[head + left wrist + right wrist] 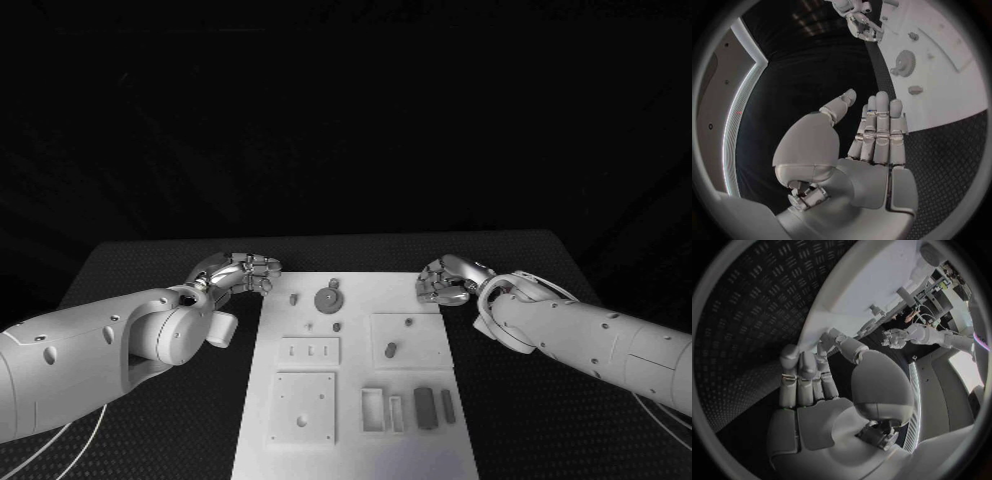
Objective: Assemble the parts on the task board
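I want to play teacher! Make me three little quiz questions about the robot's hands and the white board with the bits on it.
1. True or false: the left hand is holding the gear.
2. Which thing lies between the two hands? A) the task board B) a cup C) a box
3. Fill in: the right hand is beside the far ____ corner of the board.

Key
1. False. The left hand holds nothing; in the left wrist view its fingers are straight and empty, and the gear lies on the board.
2. A.
3. Right. It holds nothing either.
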Tool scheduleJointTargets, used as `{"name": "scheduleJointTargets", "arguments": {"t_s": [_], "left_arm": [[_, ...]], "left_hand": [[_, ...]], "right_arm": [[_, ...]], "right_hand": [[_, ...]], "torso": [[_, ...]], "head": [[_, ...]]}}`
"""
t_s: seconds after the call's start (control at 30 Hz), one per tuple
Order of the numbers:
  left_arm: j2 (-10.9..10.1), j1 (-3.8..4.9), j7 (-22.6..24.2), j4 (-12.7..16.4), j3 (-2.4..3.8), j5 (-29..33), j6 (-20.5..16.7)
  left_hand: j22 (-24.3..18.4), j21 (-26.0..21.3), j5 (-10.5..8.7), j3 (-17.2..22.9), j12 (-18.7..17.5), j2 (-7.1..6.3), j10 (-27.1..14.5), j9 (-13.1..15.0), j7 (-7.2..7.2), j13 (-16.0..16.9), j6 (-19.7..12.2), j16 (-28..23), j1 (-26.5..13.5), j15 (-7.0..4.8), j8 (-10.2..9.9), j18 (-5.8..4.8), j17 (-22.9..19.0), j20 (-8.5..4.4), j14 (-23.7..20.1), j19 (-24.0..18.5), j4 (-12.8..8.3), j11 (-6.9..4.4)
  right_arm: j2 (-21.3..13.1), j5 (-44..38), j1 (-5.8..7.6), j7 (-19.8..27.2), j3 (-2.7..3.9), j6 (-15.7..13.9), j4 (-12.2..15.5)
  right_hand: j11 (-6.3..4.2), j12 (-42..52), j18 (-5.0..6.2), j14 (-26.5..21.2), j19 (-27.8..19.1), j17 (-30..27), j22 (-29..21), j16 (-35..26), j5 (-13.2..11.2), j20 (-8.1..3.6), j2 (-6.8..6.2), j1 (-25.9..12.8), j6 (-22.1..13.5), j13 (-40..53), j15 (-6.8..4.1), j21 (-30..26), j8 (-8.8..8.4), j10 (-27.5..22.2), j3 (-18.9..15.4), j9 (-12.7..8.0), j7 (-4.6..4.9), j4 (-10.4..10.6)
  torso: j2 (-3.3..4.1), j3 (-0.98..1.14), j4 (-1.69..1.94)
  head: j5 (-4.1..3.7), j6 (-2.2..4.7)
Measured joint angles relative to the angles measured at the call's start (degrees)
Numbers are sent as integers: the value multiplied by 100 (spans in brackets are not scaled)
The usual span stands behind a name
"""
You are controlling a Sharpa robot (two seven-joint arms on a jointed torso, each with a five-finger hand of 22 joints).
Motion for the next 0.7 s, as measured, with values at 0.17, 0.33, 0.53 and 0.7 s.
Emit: {"name": "scheduleJointTargets", "arguments": {"t_s": [0.17, 0.33, 0.53, 0.7], "left_arm": [[6, 0, 0, 1, 0, 0, 6], [10, 1, -2, 18, 7, -20, 30], [2, 25, -13, 34, 29, -97, 76], [28, 96, -93, 23, 115, -272, 166]], "left_hand": [[0, 0, 0, 0, 0, 28, 0, 11, 0, 12, 0, 0, -28, 0, 0, 0, 8, 5, 0, 5, 0, 0], [0, 0, 0, 0, 23, 72, 126, 48, -68, 50, 86, -23, -72, 0, 0, 0, 18, 6, 0, 6, 0, -14], [-1, 23, 0, 0, 102, 107, 302, 91, -135, 107, 259, -23, -153, 0, 91, 41, 31, 3, 0, -35, 0, -97], [-1, 23, 0, -35, 157, 161, 446, 108, -205, 160, 390, -45, -367, 0, 123, 43, 45, 3, 0, -36, 101, -189]], "right_arm": [[-24, 80, -22, -29, -13, -114, 83], [-71, 157, -24, -101, -14, -247, 161], [-142, 169, 90, -252, -14, -353, 423], [-174, -37, 343, -544, 1, -341, 793]], "right_hand": [[-19, 1, 1, 13, 5, 0, 0, 0, 0, -5, 0, 0, 10, -6, -11, 0, 0, 19, 54, 0, -10, -11], [-39, 3, 1, 33, 22, -8, 0, 0, -5, -20, 0, 0, 29, -8, -29, 0, 0, 39, 110, -1, -29, -15], [-61, 25, 2, 54, 53, -8, 0, 0, -5, -32, 0, -1, 42, -20, -48, 0, 0, 61, 143, -2, -42, -19], [-80, 25, 2, 56, 74, -8, 0, 0, -6, -53, 16, -18, 49, -20, -48, 0, 0, 81, 176, -2, -49, -52]], "torso": [[0, 0, 0], [-1, -4, 0], [-8, -7, 4], [-18, -12, -3]], "head": [[0, -3], [-13, 13], [3, 35], [4, 71]]}}
